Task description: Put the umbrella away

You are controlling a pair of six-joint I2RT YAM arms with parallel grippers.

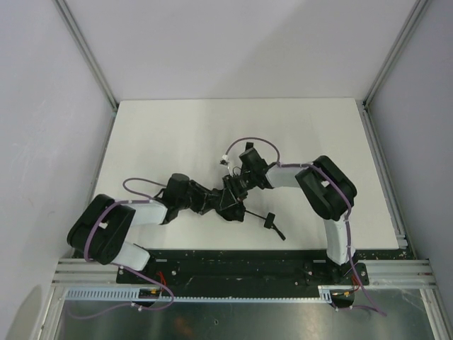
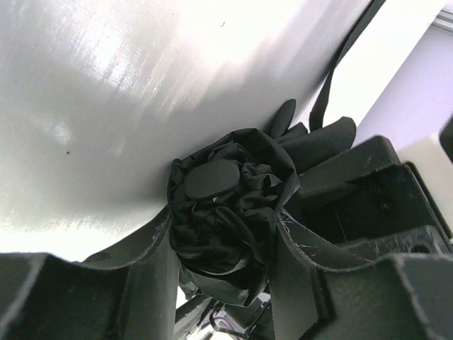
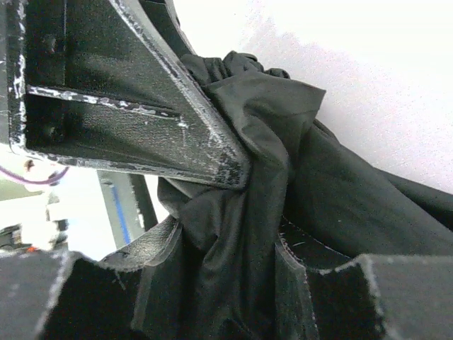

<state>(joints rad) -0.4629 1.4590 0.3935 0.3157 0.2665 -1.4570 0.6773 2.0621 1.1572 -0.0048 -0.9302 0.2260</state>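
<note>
The black umbrella (image 1: 233,210) lies folded mid-table, its thin shaft running right to the short handle (image 1: 269,221) with a wrist loop. My left gripper (image 1: 216,202) comes in from the left. In its wrist view it (image 2: 226,219) is shut on the umbrella (image 2: 226,212): bunched fabric below a round end cap (image 2: 212,178) fills the gap, touching both fingers. My right gripper (image 1: 238,185) reaches in from the right. In its wrist view it (image 3: 226,255) is shut on a fold of canopy (image 3: 283,163). The arms hide most of the canopy from above.
White tabletop (image 1: 212,134) with grey walls and metal posts at the back corners. A black base rail (image 1: 233,265) runs along the near edge. A black strap (image 2: 340,64) trails over the table. The left gripper's finger (image 3: 141,106) crosses the right wrist view.
</note>
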